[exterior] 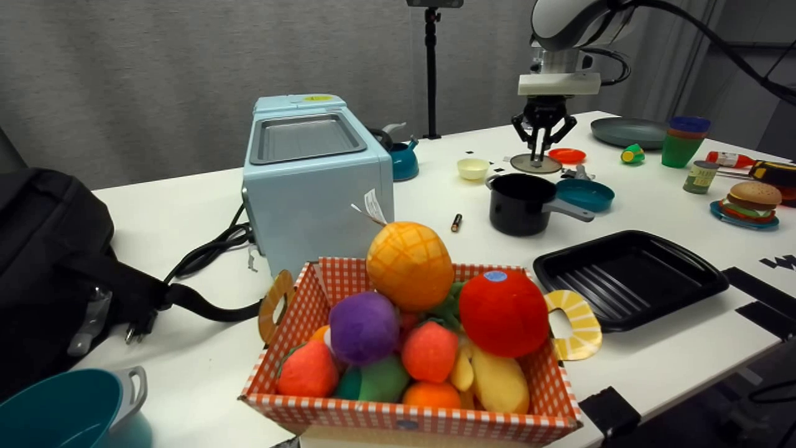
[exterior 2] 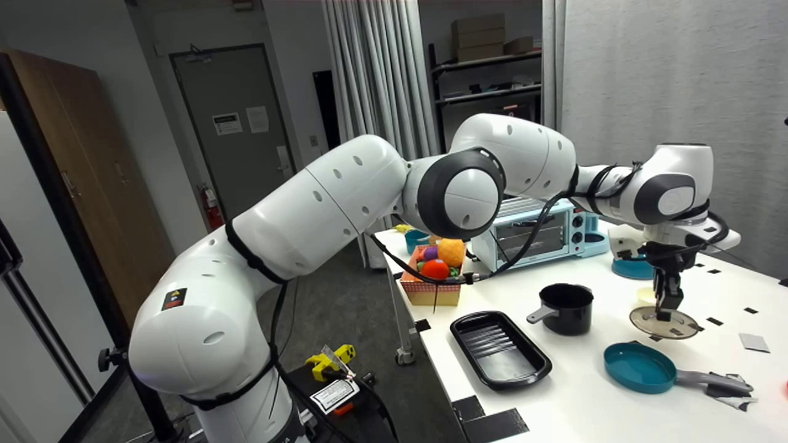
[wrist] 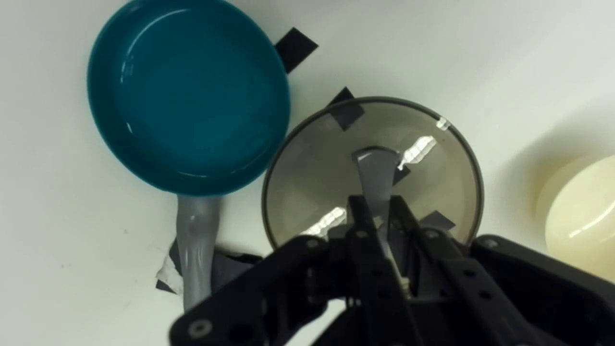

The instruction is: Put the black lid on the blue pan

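Note:
The black lid (wrist: 312, 163) looks like a round, smoky see-through disc with a dark rim and an upright grey handle (wrist: 377, 168). It also shows in both exterior views (exterior: 522, 165) (exterior 2: 680, 325). My gripper (wrist: 376, 199) points down over it, with its fingers closed on both sides of the grey handle. The gripper shows in both exterior views (exterior: 538, 154) (exterior 2: 666, 311). The lid is lifted off the table. The blue pan (wrist: 190, 96) is shallow, round and teal with a grey handle. It stands beside the lid, uncovered, in both exterior views (exterior: 587, 198) (exterior 2: 637, 367).
A small black pot (exterior: 521, 205) (exterior 2: 567, 314) and a black ridged tray (exterior: 628, 283) (exterior 2: 502, 351) stand nearby. A pale yellow bowl (wrist: 584, 226) is close to the lid. A red dish (exterior: 567, 155) and a large grey pan (exterior: 628, 133) lie farther off.

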